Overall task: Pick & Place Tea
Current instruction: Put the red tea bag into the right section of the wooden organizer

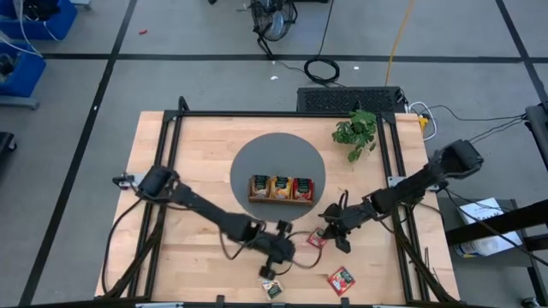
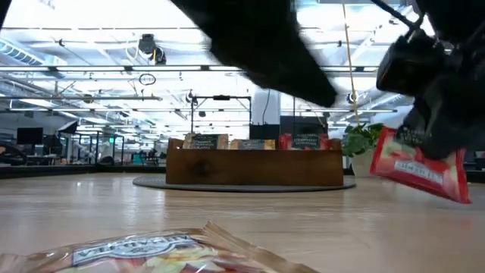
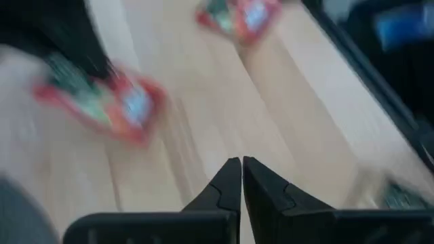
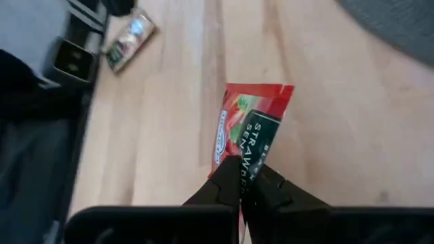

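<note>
Red tea packet (image 4: pixel 251 129), dark label: "STRAW…" partly readable; second line begins "SEN…", rest hidden.

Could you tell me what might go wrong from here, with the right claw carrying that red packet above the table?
1. The right claw pinches the red tea packet only at one edge, and in the low view the packet hangs tilted, so it might slip or swing out on the way to the wooden tray.
2. The left claw, shut and empty, sits close beside the right one; the arms may collide.
3. The tray compartments already hold packets, so insertion might snag.
</note>
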Action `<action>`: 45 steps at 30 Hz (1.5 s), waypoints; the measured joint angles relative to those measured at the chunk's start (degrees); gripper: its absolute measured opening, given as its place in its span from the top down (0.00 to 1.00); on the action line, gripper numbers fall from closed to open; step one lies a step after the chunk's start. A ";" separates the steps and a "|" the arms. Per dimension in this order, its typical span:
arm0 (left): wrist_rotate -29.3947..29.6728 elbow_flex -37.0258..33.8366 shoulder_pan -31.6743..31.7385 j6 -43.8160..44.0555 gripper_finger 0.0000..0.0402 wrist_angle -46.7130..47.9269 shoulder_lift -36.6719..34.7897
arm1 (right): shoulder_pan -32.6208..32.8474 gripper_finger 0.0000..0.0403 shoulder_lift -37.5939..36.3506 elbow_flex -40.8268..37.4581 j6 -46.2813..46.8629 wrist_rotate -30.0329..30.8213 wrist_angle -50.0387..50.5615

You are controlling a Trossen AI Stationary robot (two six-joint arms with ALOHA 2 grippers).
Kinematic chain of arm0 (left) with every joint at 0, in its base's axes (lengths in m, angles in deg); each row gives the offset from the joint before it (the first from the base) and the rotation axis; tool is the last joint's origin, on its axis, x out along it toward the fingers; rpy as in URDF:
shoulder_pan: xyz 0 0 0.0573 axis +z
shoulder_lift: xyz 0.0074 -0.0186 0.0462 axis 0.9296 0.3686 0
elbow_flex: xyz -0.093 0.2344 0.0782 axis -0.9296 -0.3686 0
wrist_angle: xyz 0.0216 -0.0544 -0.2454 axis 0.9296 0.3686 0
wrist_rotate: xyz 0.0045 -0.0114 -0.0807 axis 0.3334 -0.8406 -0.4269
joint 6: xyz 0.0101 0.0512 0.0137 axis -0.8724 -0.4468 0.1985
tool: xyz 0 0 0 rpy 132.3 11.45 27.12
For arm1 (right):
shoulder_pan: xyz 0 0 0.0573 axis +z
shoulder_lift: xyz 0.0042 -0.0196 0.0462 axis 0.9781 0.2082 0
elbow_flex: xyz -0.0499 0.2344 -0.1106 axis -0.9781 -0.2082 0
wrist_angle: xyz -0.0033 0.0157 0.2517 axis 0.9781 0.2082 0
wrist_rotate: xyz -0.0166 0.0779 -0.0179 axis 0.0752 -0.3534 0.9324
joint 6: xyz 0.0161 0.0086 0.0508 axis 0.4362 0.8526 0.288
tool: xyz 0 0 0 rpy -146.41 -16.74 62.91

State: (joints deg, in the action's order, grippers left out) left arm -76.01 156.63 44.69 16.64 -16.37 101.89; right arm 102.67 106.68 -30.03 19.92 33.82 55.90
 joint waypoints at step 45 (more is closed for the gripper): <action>21.15 -0.15 -16.14 8.76 0.94 7.82 -1.55 | -18.92 1.00 18.31 46.73 -45.55 19.41 64.99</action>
State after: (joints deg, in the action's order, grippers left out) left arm -54.85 156.48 28.55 25.40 -8.55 100.35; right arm 83.76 124.99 16.70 -25.62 53.22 120.90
